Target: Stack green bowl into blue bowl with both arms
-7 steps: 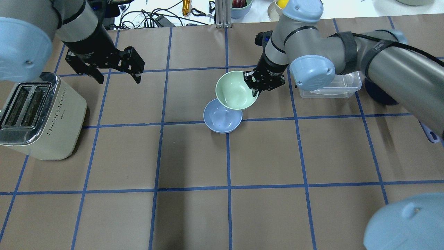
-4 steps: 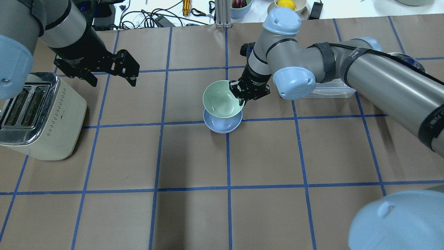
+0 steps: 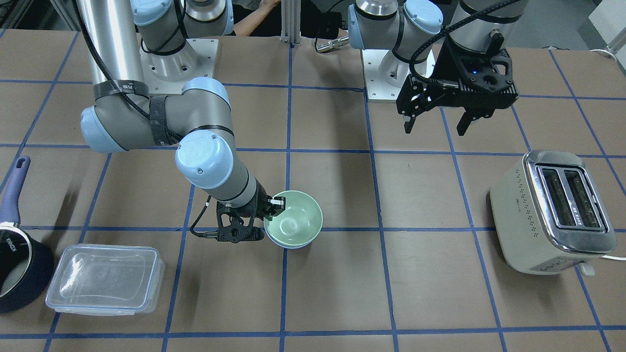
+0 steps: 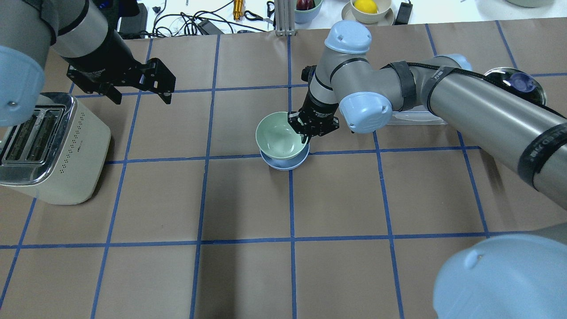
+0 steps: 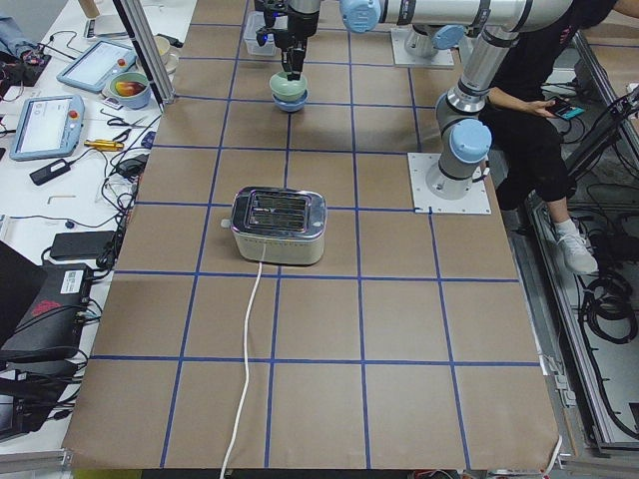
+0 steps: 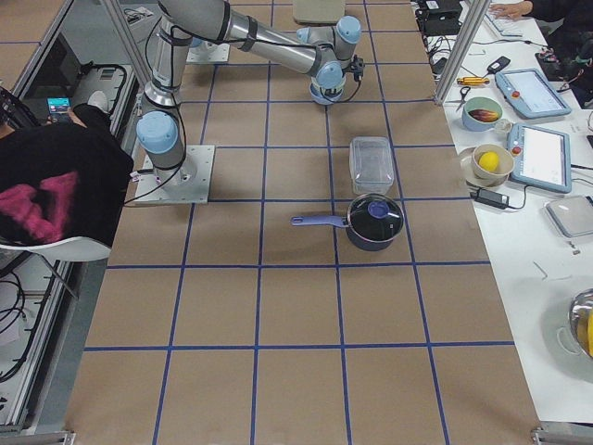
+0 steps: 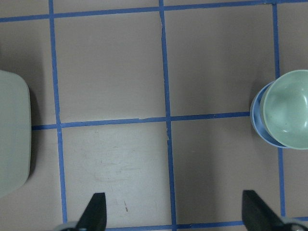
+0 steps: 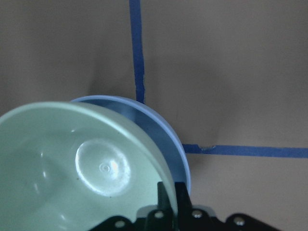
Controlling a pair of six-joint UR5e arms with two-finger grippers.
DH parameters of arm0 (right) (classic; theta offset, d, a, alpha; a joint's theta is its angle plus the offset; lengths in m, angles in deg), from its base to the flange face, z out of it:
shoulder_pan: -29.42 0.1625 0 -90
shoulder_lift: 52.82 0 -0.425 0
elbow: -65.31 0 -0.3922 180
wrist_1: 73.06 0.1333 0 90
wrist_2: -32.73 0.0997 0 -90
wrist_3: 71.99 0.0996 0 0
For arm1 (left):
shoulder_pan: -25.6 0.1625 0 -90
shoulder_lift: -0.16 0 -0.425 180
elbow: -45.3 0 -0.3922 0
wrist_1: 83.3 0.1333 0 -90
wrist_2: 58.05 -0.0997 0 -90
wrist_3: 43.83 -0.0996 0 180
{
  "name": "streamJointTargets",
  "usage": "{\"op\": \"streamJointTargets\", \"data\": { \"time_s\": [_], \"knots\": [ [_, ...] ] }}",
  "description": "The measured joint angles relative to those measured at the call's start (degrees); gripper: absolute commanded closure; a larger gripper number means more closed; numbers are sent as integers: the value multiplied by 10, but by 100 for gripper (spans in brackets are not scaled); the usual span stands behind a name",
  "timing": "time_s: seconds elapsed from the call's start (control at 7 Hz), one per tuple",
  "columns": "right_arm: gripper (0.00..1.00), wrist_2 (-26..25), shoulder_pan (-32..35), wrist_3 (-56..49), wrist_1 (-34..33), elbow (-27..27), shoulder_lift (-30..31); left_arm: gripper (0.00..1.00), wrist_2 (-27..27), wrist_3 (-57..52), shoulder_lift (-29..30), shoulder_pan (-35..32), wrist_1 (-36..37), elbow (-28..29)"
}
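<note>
The pale green bowl (image 4: 278,141) is held by its right rim in my right gripper (image 4: 304,133), which is shut on it. It sits slightly tilted inside the pale blue bowl (image 4: 287,164), of which only a crescent of rim shows. The right wrist view shows the green bowl (image 8: 82,168) nested over the blue bowl (image 8: 166,139), with the gripper (image 8: 168,195) pinching its rim. In the front view the green bowl (image 3: 293,222) covers nearly all of the blue bowl (image 3: 288,245). My left gripper (image 4: 141,98) hangs open and empty to the far left, above the table, also seen from the front (image 3: 434,131).
A cream toaster (image 4: 48,146) stands at the left side. A clear plastic container (image 3: 105,278) and a dark saucepan (image 3: 19,259) lie to the right of the bowls, behind my right arm. Cables and small dishes line the far edge (image 4: 365,6).
My right gripper has carried the green bowl left and down, from beside the blue bowl to nested over it. My left gripper has drawn back slightly to the left.
</note>
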Motion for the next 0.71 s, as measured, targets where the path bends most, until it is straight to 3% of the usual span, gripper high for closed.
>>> {"op": "streamJointTargets", "data": {
  "time_s": [0.43,0.71],
  "knots": [
    [0,-12,-20,-2,22,19,24,0,0,4,-3,0,-2,0],
    [0,-70,-72,-19,117,46,96,0,0,6,-3,0,-4,-1]
  ]
}}
